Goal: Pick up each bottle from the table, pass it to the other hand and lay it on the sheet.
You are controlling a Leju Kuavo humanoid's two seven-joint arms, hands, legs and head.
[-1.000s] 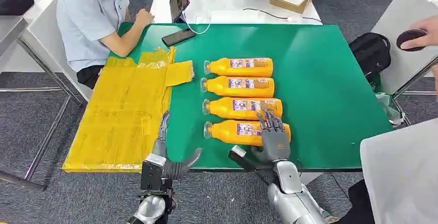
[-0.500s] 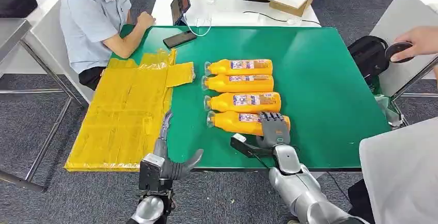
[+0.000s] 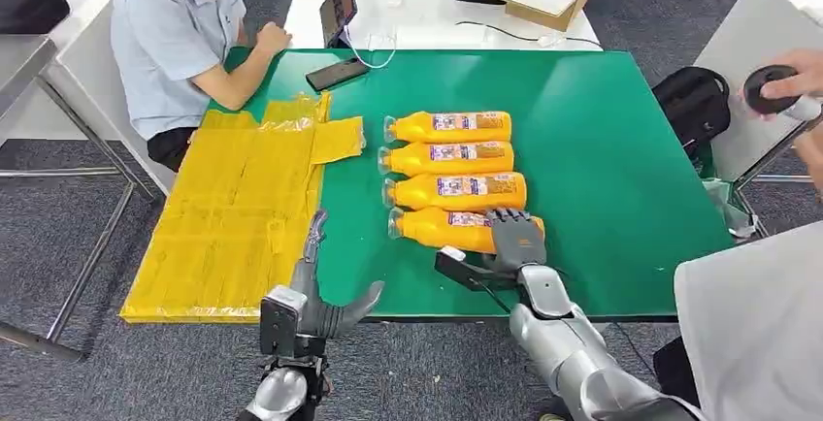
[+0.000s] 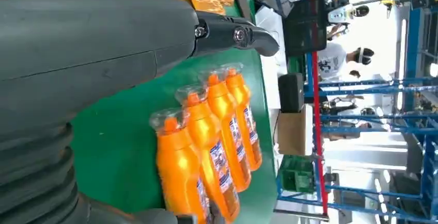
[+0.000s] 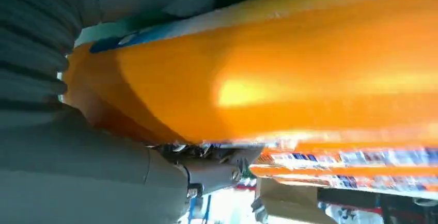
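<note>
Nearest bottle pushed back toward the row; right robot hand still covers the nearest.

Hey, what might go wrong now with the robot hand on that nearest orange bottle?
The right robot hand covers only the base end of the nearest orange plastic bottle, so lifting may tip the cap end down or let it slip.

That bottle lies right beside the next orange bottle; closing fingers might nudge the row.

The left robot hand waits open near the green table's front edge, so a fumbled handover could drop the bottle to the floor.
</note>
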